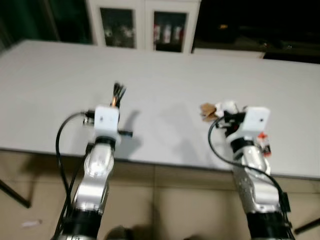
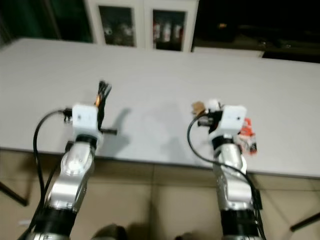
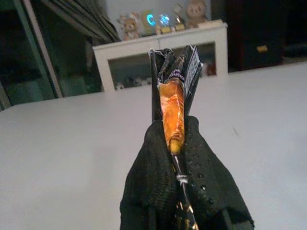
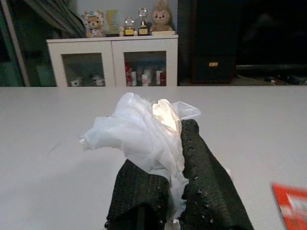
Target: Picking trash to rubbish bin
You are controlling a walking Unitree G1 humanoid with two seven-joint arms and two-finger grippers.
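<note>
Crumpled white tissue clamped in right claw, held just above the white table near its front edge; small brown scrap just beside it. Orange-and-black wrapper pinched upright in left claw, raised over the table's near left part. Red-and-white packet lying on table just right of right claw; white cabinet beyond far edge.
</note>
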